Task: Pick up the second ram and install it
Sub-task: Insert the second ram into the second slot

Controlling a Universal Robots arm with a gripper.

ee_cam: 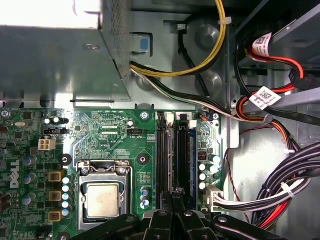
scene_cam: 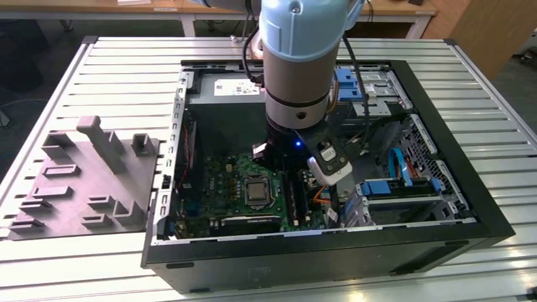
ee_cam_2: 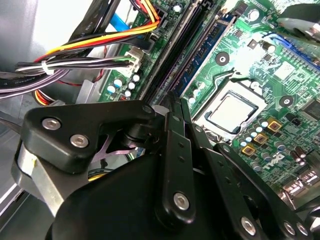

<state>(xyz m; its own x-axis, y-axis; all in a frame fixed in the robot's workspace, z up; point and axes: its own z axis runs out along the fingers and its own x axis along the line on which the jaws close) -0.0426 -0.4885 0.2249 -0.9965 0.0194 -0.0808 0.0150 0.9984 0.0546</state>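
Ram stick number two: honestly I can't pick it out. My gripper [ee_cam: 172, 198] sits right on the memory slots [ee_cam: 162, 155], and the fingers [ee_cam_2: 172, 145] cover whatever is under them. They're pulled in narrow, nearly touching, and I can't tell whether a stick is pinched between them.

Everything is happening inside the open computer case [scene_cam: 336, 255], which lies on its side on the slatted worktop [scene_cam: 126, 63], closer to the edge on the exterior view's right. My arm [scene_cam: 298, 63] comes straight down into it.

What's in the case:
- green motherboard [ee_cam: 110, 130] on the floor of it
- CPU socket [ee_cam: 102, 200] just beside the slots
- metal power supply box [scene_cam: 226, 88] at the far wall
- bundle of cables [ee_cam: 280, 195] on the other side of the slots from the socket
- drive cage with blue clips [scene_cam: 394, 187] along the wall on the exterior view's right

A grey moulded tray [scene_cam: 75, 189] with upright blocks sits on the worktop just beside the case, on the exterior view's left.
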